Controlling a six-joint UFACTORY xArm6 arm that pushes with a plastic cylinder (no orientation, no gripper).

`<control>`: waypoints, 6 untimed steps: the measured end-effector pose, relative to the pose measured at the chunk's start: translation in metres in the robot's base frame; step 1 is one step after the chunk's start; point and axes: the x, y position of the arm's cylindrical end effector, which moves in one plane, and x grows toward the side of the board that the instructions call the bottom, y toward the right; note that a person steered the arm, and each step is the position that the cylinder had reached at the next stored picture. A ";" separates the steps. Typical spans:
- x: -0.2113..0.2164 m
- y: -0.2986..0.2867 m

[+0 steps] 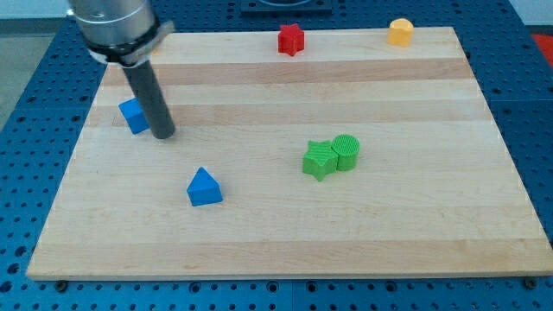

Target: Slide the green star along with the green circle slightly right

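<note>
The green star (319,159) lies a little right of the board's middle, touching the green circle (346,152) on its right side. My tip (163,135) is far to their left, near the board's left edge, right beside a blue block (132,115) that the rod partly hides.
A blue triangle (204,187) lies below my tip, toward the view's bottom. A red star (291,40) sits at the board's top edge. A yellow block (400,32) sits at the top right corner. The wooden board (432,216) rests on a blue perforated table.
</note>
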 end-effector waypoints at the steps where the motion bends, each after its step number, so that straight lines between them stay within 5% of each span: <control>1: 0.000 0.043; 6: 0.039 0.179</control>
